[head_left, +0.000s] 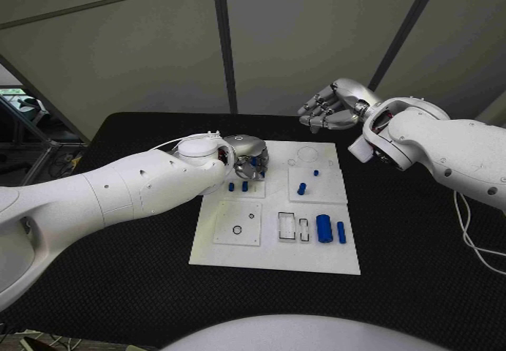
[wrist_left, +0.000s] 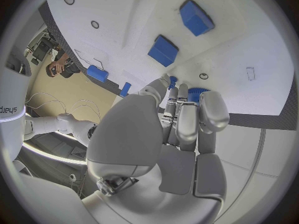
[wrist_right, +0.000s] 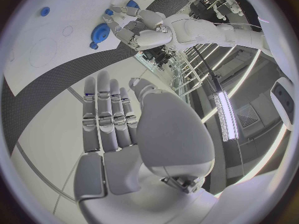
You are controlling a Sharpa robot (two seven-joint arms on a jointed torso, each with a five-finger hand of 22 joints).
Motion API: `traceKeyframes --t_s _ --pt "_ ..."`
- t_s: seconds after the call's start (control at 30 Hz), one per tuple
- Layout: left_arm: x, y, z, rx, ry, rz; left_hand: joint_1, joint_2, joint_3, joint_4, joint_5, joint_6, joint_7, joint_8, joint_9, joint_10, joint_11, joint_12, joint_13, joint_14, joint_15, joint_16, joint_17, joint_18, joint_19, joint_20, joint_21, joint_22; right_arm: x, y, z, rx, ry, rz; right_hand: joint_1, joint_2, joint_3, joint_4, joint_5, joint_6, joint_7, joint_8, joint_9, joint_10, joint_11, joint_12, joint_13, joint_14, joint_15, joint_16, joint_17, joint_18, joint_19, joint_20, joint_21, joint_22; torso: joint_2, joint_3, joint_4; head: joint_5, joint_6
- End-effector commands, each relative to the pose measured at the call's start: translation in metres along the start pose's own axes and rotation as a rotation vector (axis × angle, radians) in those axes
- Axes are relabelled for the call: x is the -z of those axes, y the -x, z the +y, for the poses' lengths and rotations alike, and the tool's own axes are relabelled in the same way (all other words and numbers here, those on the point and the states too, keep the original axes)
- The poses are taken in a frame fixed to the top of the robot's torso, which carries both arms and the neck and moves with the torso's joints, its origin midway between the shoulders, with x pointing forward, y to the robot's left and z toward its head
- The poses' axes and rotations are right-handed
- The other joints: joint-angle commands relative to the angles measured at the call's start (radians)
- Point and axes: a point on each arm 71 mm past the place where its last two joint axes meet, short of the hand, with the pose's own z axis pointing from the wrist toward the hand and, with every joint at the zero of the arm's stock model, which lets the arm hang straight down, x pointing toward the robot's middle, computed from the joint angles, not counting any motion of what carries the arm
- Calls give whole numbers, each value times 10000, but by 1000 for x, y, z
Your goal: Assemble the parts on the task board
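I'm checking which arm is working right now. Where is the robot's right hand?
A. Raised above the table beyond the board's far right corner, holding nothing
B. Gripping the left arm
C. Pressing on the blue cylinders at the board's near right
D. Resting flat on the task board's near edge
A: the right hand hangs clear of the task board, fingers apart and empty, while the left hand is down at the board's far left.

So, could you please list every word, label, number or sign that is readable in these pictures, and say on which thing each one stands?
"sharpa": only the letters "harpa" show, in dark print on the robot's white head, cut by the picture's edge in the left wrist view.
The flat white task board bears thin outlines of circles and rectangles, but no readable letters or numbers.
The small blue plastic parts carry no visible marking.
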Motion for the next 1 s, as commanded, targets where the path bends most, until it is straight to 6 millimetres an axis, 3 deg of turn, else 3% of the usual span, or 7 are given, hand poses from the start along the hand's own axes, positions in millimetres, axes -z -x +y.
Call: traceKeyframes --t_s 0.03,0.6,1.0 --pt "-1 -1 0 -77 2 105 96 49 132 -28 33 108 -14 -56 -22 129 5 -61 -27 67 -29 57 17 -1151 101 -11 84 62 0 0 2 10 121 38 -77 -1 49 -8 44 42 32 -47 12 1 44 -68 -14 19 77 -26 11 32 11 89 -34 -15 0 4 -3 1 -14" --pt "-3 -4 1 -54 3 208 60 37 631 -136 27 252 10 -236 -113 456 -21 -319 -137 148 -64 178 111 -1211 220 -35 400 326 -1 -2 4 -1 155 81 -67 9 69 -19 50 48 31 -45 14 4 43 -68 -15 23 75 -39 15 32 17 90 -46 -21 -8 5 -3 -22 -28" --pt "3 -1 2 168 -120 -244 54 2 1356 -405 23 608 42 -414 -182 898 -17 -788 -254 221 -62 293 195 -1245 286 -54 593 517 -1 -2 3 0 163 80 -66 16 75 -21 51 56 29 -41 16 8 41 -67 -15 27 73 -43 18 32 20 91 -50 -23 -23 -2 15 -42 -11"
